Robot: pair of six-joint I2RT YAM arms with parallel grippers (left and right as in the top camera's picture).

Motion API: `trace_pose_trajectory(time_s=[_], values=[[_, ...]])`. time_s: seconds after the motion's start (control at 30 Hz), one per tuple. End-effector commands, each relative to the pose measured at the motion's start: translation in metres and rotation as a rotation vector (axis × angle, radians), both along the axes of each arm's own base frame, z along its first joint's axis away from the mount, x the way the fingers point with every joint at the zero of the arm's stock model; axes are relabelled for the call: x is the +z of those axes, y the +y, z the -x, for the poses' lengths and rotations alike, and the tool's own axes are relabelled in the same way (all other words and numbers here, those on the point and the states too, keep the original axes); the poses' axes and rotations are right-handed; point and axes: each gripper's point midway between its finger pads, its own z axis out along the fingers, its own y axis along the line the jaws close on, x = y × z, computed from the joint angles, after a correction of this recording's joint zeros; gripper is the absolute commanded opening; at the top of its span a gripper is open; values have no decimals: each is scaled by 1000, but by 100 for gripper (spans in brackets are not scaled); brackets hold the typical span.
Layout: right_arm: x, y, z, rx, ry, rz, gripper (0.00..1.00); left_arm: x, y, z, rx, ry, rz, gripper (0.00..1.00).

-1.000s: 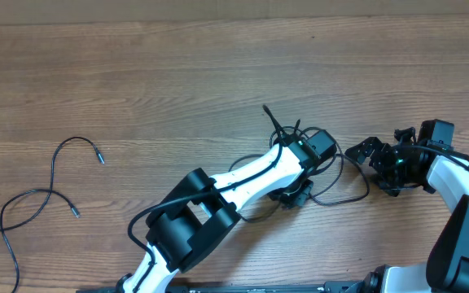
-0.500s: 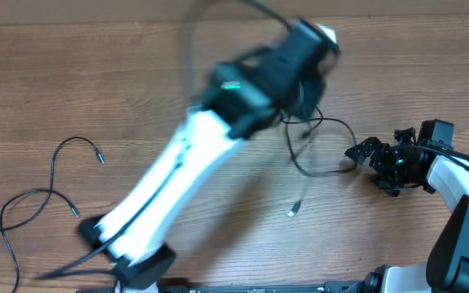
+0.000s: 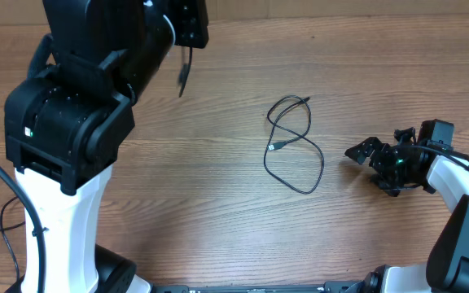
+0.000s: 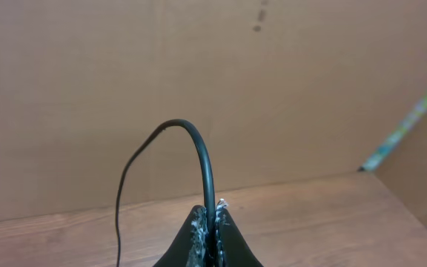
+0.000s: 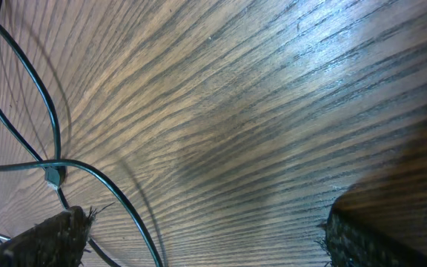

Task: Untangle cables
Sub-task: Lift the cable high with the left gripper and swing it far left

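Left gripper (image 4: 210,226): fingers pressed together on the held cable (image 4: 202,152), which arches up and over from the pinch; the arm is raised high above the table (image 3: 381,73).
Held cable, free end: dangles in the air beside the left arm (image 3: 182,75).
Looped cable (image 3: 294,146): lies slack mid-table in two crossed loops, plug inside the loop.
Third strand (image 3: 3,221): at the left edge, mostly hidden.
Right gripper (image 3: 363,151): fingers apart, low, just beside the looped cable, not touching it.
Risk, slip: the pinch is thin and a swing could pull the cord free.
Risk, re-tangling: dropped over the loops, the held cable would likely knot again.
Surface: bare wood-grain, flat, no edge stops.
Room: cardboard wall (image 4: 273,89) behind the table.
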Motion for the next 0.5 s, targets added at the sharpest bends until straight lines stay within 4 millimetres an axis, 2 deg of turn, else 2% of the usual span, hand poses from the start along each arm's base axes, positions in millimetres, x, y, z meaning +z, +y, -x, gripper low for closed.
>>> trace_pose_trajectory(time_s=[0.0, 0.13, 0.2, 0.37, 0.47], values=[[-6, -6, 4, -9, 25, 38, 100, -4, 26, -15, 124, -5, -39, 4], [-6, -6, 4, -9, 25, 37, 100, -15, 57, -29, 267, 23, -81, 4], [-6, -6, 4, -8, 25, 38, 100, -28, 76, -41, 359, 55, -120, 4], [-7, -8, 4, -11, 30, 48, 100, -57, 108, -69, 471, 128, -137, 4], [-9, -12, 6, -17, 44, 76, 100, -71, 139, -85, 554, 163, -121, 4]])
